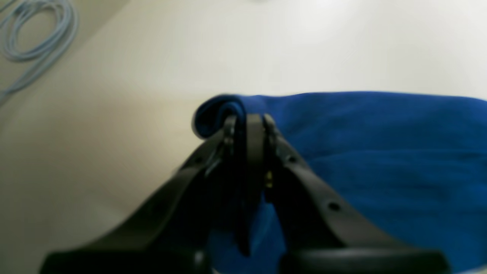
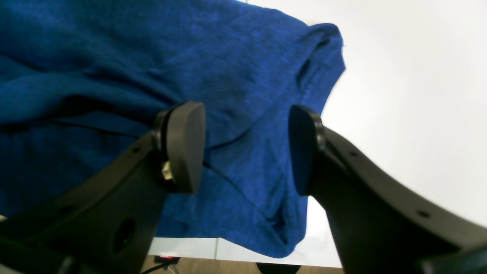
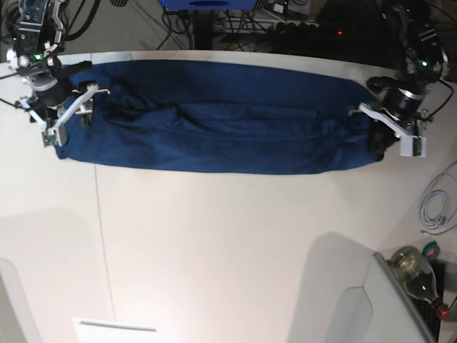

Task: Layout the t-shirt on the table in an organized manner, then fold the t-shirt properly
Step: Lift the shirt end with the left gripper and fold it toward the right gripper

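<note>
Both arms wear black housings with white brackets near the table edge, each showing a small green light. The right gripper has rounded matte black pads on drilled black fingers; the left gripper looks the same, though blurred.

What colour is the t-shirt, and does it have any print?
Plain dark blue t-shirt, no print visible; the base view shows it best.

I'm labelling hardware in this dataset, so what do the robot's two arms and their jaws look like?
Both arms are black with silvery-white brackets near the wrist and small green lights higher up. The left gripper has long matte black curved fingers with small round holes. The right gripper matches, ending in rounded black pads. Dark cables trail behind the bases.
</note>
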Action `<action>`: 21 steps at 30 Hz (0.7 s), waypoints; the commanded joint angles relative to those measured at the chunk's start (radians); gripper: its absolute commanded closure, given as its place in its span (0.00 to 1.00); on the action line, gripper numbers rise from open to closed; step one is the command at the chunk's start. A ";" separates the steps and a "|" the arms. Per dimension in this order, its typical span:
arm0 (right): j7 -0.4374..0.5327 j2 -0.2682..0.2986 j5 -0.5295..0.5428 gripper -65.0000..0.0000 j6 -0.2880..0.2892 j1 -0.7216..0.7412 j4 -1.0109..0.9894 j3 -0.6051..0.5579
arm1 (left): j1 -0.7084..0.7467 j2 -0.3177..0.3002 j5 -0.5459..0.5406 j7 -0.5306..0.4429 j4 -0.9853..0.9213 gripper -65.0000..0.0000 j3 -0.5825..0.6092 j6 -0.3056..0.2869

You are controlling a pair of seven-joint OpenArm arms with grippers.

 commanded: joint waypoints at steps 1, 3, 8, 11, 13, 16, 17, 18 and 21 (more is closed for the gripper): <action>0.019 0.005 0.005 0.50 0.000 0.005 0.018 0.003 | 0.005 0.012 -0.008 0.002 0.054 1.00 0.017 0.010; 0.019 0.005 0.005 0.50 0.000 0.005 0.018 0.003 | 0.009 0.054 -0.008 0.039 0.096 1.00 0.066 0.024; 0.019 0.005 0.005 0.50 0.000 0.005 0.016 0.008 | 0.006 0.104 -0.007 0.047 0.100 1.00 0.229 0.070; 0.019 0.007 0.005 0.50 0.000 0.005 0.016 0.009 | 0.000 0.107 -0.008 0.042 0.082 1.00 0.362 0.161; 0.019 0.007 0.005 0.50 0.000 0.005 0.016 0.009 | -0.028 0.107 -0.008 0.040 0.061 1.00 0.431 0.196; 0.019 0.007 0.005 0.50 0.000 0.005 0.016 0.009 | -0.069 0.110 -0.008 0.040 0.001 1.00 0.519 0.234; 0.019 0.007 0.005 0.50 0.000 0.005 0.016 0.009 | -0.084 0.113 -0.008 0.040 -0.021 1.00 0.548 0.251; 0.019 0.007 0.005 0.50 0.000 0.005 0.016 0.009 | -0.098 0.113 -0.008 0.040 -0.042 1.00 0.582 0.266; 0.019 0.007 0.005 0.50 0.000 0.005 0.016 0.011 | -0.131 0.113 -0.008 0.039 -0.085 1.00 0.660 0.303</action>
